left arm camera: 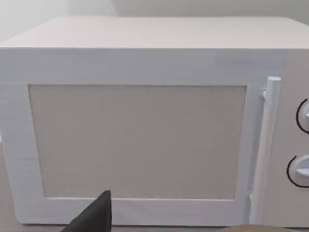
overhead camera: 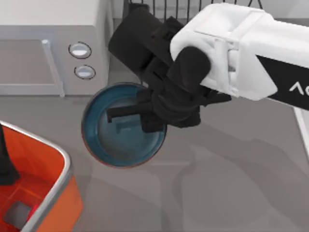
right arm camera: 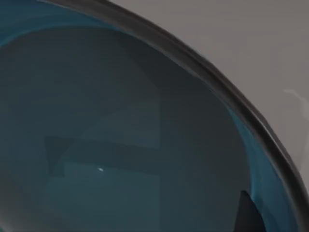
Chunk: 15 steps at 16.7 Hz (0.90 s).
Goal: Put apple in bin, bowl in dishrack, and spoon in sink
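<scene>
The teal-blue bowl (overhead camera: 113, 140) with a thin reddish rim is at the middle of the top view, just in front of the microwave. My right gripper (overhead camera: 140, 113) reaches in over its right rim and is open. One dark finger (overhead camera: 120, 112) lies across the inside. The right wrist view looks into the bowl's inside (right arm camera: 120, 135), with a fingertip (right arm camera: 246, 215) at the edge. The orange bin (overhead camera: 60, 191) stands at the lower left. My left gripper (overhead camera: 5, 164) hangs over it, and a small red apple (overhead camera: 33, 210) lies inside. The spoon is out of view.
The black wire dishrack (overhead camera: 159, 7) stands at the back, behind my right arm. A white microwave (overhead camera: 48, 48) with two knobs sits at the back left and faces the left wrist camera (left arm camera: 140, 140). A pale strip of the sink's rim (overhead camera: 302, 130) runs along the right edge.
</scene>
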Available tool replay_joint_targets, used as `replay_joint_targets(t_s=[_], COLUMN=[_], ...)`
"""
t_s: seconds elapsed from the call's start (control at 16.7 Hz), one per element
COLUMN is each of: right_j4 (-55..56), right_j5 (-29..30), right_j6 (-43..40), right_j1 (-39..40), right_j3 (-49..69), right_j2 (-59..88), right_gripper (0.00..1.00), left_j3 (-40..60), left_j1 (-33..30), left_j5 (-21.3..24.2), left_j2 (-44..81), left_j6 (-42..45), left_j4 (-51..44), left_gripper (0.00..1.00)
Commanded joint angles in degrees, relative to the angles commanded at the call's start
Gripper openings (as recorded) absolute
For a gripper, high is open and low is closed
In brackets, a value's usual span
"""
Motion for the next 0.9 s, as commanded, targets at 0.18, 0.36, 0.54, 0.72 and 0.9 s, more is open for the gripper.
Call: replay_joint_targets(t_s=[0.18, 0.36, 0.54, 0.72, 0.9], right_j4=[12.7, 25.8, 40.5, 50.6, 55.4], right_j5=[10.7, 23.0, 34.7, 43.1, 47.1], right_j6=[-8.2, -17.6, -26.8, -33.7, -37.4], right_j1=[1.8, 3.2, 4.5, 5.8, 6.7], right_j3=[-2.1, -5.3, -8.1, -10.2, -11.4], right_j2=[-4.9, -10.2, -16.1, -21.2, -23.9], right_gripper=[0.00, 0.00, 0.00, 0.00, 0.00], left_j3=[0.0, 0.0, 0.0, 0.0, 0.0], left_j1=[0.0, 0.0, 0.0, 0.0, 0.0], left_j5=[0.0, 0.0, 0.0, 0.0, 0.0], left_j2=[0.0, 0.0, 0.0, 0.0, 0.0], left_j6=[0.0, 0.0, 0.0, 0.0, 0.0], left_j4=[0.0, 0.0, 0.0, 0.0, 0.0], left_gripper=[1.00, 1.00, 1.00, 1.00, 1.00])
